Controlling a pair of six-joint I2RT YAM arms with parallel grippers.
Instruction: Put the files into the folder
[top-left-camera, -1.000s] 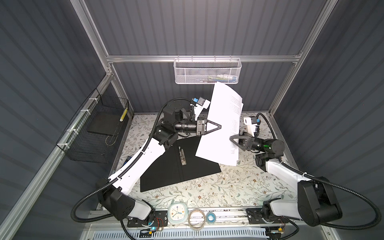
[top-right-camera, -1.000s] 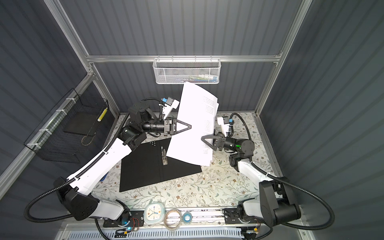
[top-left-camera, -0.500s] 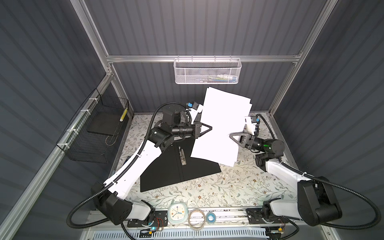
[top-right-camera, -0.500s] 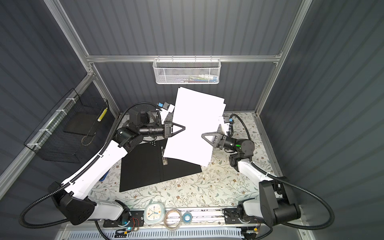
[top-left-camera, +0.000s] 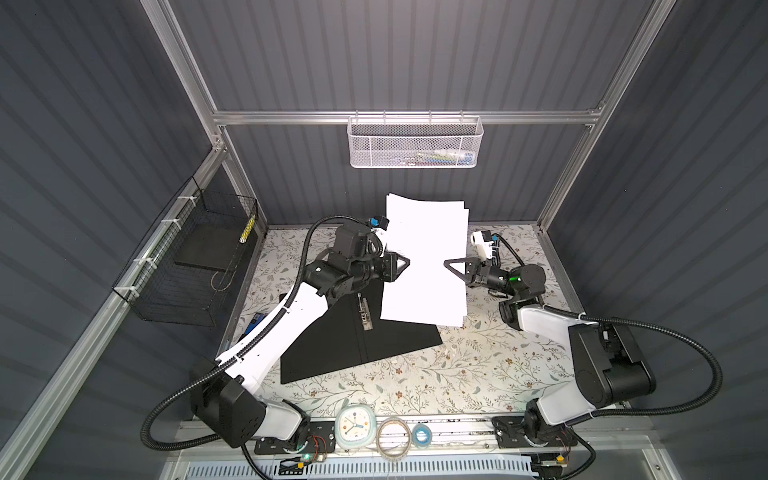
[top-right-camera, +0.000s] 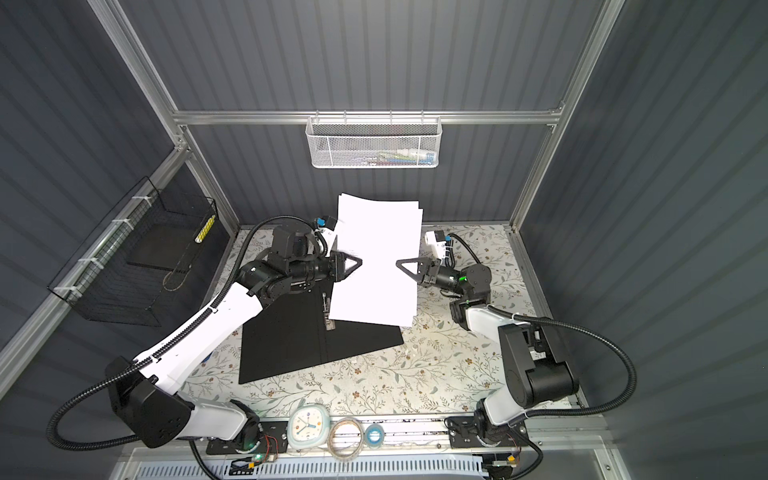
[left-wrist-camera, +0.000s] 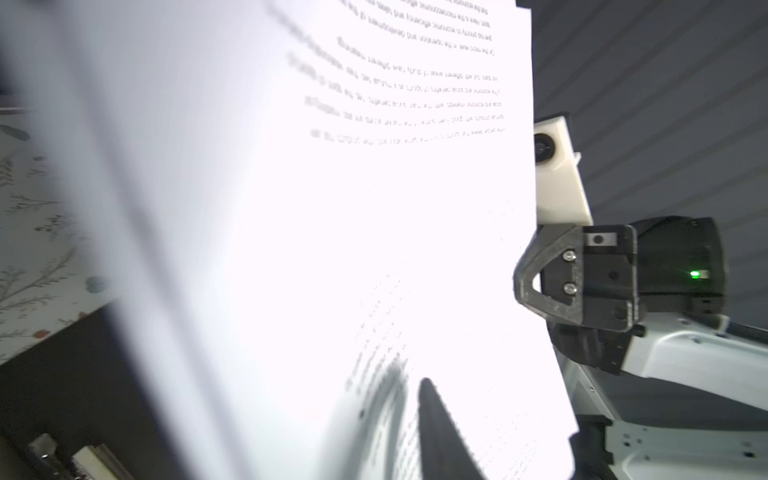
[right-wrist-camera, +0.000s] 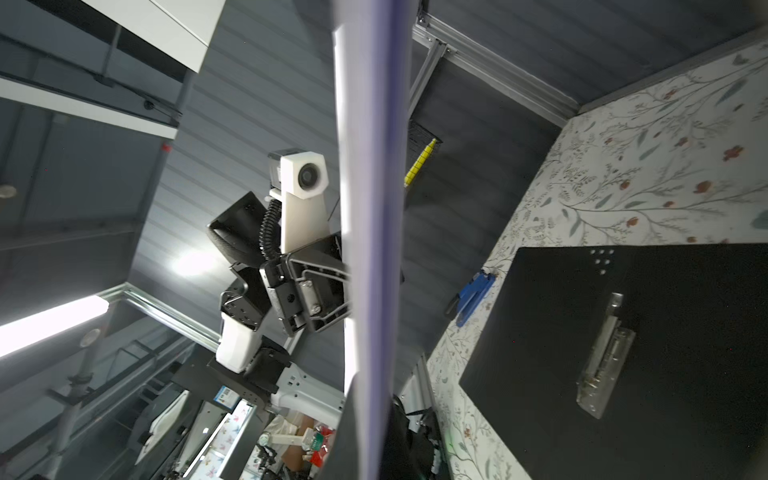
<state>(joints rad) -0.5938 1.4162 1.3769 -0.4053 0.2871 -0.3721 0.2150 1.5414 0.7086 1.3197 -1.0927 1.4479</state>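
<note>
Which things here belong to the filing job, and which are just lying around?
Job:
- files, held up off the table
- folder, open flat
- right tool, shut on the files
- left tool, at their other edge

Lying about:
- stapler
- clock
- tape rolls
- white mesh basket
- black wire basket

files: matt white paper | folder: matt black | ring clip: bright metal | table cover: perhaps cloth
</note>
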